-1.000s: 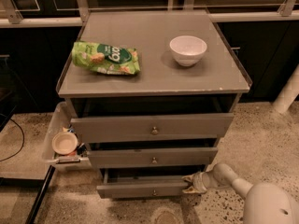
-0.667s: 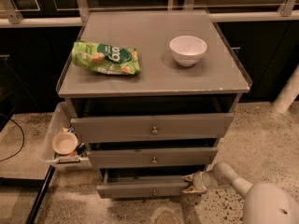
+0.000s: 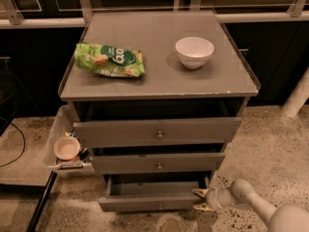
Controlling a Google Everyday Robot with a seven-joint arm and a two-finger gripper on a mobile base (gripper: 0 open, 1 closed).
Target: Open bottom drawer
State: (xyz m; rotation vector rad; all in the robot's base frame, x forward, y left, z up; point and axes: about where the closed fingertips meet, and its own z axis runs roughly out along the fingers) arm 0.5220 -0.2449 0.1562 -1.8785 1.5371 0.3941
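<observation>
The bottom drawer [image 3: 154, 201] is the slimmest grey front of three, with a small round metal knob [image 3: 160, 206] at its centre. It stands pulled out a little, its dark inside showing above the front panel. My gripper [image 3: 199, 200] is at the drawer's right end, low near the floor, with the white arm [image 3: 251, 199] reaching in from the lower right. One finger sits above and one below at the panel's right edge.
The top drawer [image 3: 157, 131] and the middle drawer [image 3: 158, 161] also stand slightly out. On the cabinet top lie a green snack bag [image 3: 109, 60] and a white bowl [image 3: 194, 51]. A clear bin [image 3: 54, 139] with a small bowl [image 3: 66, 148] stands on the floor at the left side. Speckled floor lies to the right.
</observation>
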